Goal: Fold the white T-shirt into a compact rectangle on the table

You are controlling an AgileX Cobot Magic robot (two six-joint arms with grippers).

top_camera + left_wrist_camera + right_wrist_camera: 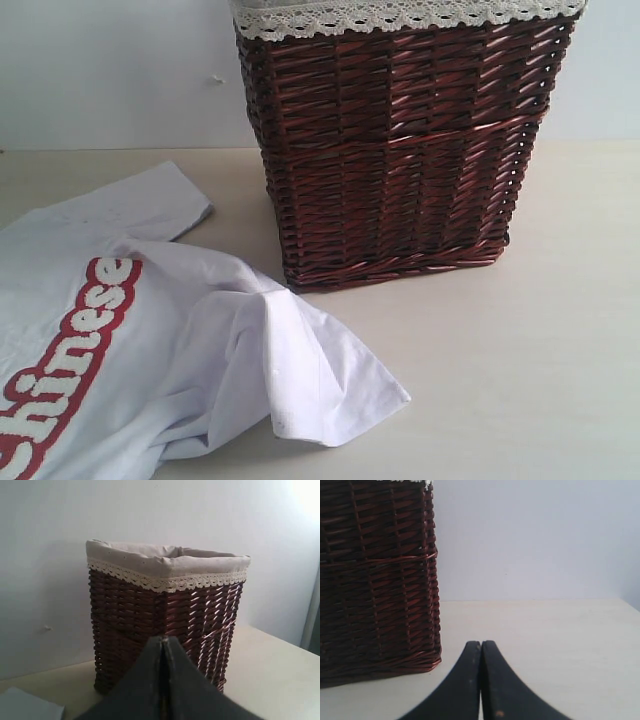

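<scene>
Scene with a broad, flat, pale beige bench (540,380) meeting a plain white wall (110,70) at the rear. A tall, dark brown wicker basket (400,150) stands upright on the bench near the wall. Its rim is covered by a cream fabric liner edged with lace trim (170,582).

The white short-sleeved T-shirt (200,340) lies unfolded and rumpled on the bench, in the left foreground of the exterior view. It lies in front of the basket and to its left, and runs out of frame at the left and lower edges. One sleeve (150,205) is spread flat toward the wall. The nearer part of the cloth is bunched, with a raised crease peaking just beside the basket's lower front corner; whether cloth and wicker touch cannot be told. A loose corner of the garment (350,400) rests on bare bench in front of the basket. Fuzzy white lettering on a red ground (75,350) runs diagonally across the chest, with the part "hinese" legible.

The left gripper (163,642) is seen against the basket wall, its dark grey fingers (142,690) pressed together with nothing between them. The right gripper (481,645) is above bare bench beside the basket's base. Its black fingers (462,690) are likewise closed tip to tip and empty. Neither gripper touches the T-shirt.
</scene>
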